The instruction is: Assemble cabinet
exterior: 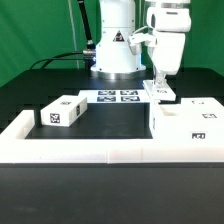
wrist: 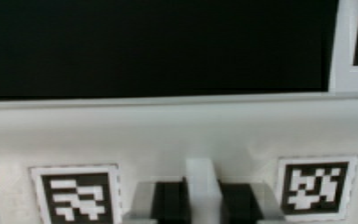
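My gripper (exterior: 160, 84) points straight down at the exterior view's right, just behind the large white box body of the cabinet (exterior: 186, 122). It is shut on a small white tagged panel part (exterior: 161, 93), low over the black table. I cannot tell whether the part touches the table. In the wrist view the two dark fingers (wrist: 165, 203) clamp a thin white ridge of this part (wrist: 158, 135), with the gripper (wrist: 201, 205) between its two tags. A second white tagged box part (exterior: 62, 112) lies at the exterior view's left.
The marker board (exterior: 118, 97) lies flat in front of the robot base (exterior: 115, 45). The long low white L-shaped rail (exterior: 90, 152) runs along the table's front and up the left side. A green backdrop stands behind the black table.
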